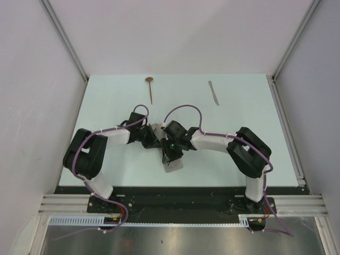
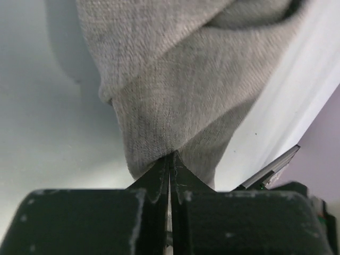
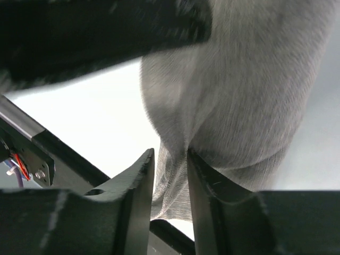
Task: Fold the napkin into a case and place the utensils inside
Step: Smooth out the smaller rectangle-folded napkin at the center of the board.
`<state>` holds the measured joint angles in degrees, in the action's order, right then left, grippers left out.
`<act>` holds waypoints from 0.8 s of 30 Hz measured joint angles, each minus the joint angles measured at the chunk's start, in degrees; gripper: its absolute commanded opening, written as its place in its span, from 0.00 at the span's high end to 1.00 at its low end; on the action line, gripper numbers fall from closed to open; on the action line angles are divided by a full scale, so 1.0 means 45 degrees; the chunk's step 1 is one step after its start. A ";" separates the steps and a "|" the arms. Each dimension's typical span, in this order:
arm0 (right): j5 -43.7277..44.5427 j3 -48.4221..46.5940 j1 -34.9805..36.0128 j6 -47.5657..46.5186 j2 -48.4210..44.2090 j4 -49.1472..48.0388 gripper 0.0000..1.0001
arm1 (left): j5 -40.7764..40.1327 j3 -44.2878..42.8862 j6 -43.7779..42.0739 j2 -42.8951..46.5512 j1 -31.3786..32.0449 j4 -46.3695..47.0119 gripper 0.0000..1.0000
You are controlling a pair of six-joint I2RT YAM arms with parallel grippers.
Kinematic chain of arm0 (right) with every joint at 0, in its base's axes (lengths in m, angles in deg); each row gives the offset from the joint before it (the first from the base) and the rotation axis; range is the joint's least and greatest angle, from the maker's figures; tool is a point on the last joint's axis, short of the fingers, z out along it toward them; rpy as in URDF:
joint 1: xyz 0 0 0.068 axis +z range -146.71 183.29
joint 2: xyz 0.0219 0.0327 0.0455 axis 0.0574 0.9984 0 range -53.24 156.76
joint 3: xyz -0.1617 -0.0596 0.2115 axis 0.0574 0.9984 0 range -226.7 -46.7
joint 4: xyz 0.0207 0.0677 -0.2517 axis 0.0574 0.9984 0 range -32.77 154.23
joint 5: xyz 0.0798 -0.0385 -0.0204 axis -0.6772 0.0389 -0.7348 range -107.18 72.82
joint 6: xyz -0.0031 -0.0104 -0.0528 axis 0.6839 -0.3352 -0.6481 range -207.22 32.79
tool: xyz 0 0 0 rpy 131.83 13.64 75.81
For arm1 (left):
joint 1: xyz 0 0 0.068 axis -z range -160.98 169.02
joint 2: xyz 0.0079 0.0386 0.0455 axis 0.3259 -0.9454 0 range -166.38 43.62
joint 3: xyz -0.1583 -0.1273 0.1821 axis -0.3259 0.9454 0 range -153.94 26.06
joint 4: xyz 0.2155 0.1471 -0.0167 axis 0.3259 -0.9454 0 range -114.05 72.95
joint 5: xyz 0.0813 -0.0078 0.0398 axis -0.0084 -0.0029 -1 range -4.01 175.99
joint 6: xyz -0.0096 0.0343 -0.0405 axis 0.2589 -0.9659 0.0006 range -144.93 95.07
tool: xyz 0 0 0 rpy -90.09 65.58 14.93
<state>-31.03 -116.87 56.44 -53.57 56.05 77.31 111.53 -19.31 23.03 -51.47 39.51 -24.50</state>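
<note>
Two grippers on one bunched napkin (image 1: 173, 163), near the middle of the table (image 1: 239, 149).
Pinched tight at a fold by the left gripper (image 2: 170, 159), jaws fully closed; hanging between the part-open jaws of the right gripper (image 3: 170, 156), seemingly loose rather than squeezed. Farther back, flat and well apart: copper-bowled spoon (image 1: 151, 90) on the left, silver knife (image 1: 213, 92) on the right, both clear of the cloth.

I find nothing to read here: no words, labels, brands, numbers or signs show in any of my three views.
</note>
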 measured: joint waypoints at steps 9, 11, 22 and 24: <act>-0.0510 0.0476 -0.0301 -0.0398 -0.1987 0.0359 0.50 | -0.0151 -0.0408 0.0000 -0.0607 0.0005 0.0029 1.00; -0.0821 0.0437 -0.0617 -0.0505 -0.2127 0.0126 0.57 | -0.0219 -0.0471 -0.0010 -0.0622 0.0005 0.0005 1.00; -0.1831 0.0699 -0.1253 -0.0461 -0.0758 -0.1710 0.73 | -0.0758 -0.0971 -0.0316 -0.0704 0.0005 -0.0520 1.00; -0.1987 0.0991 -0.1200 -0.0359 -0.0670 -0.2089 0.74 | -0.0816 -0.0971 -0.0335 -0.0763 0.0005 -0.0573 1.00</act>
<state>-39.97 -112.41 51.04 -55.18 53.04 67.91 107.85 -23.68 21.53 -54.90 39.53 -27.07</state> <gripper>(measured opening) 0.270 0.003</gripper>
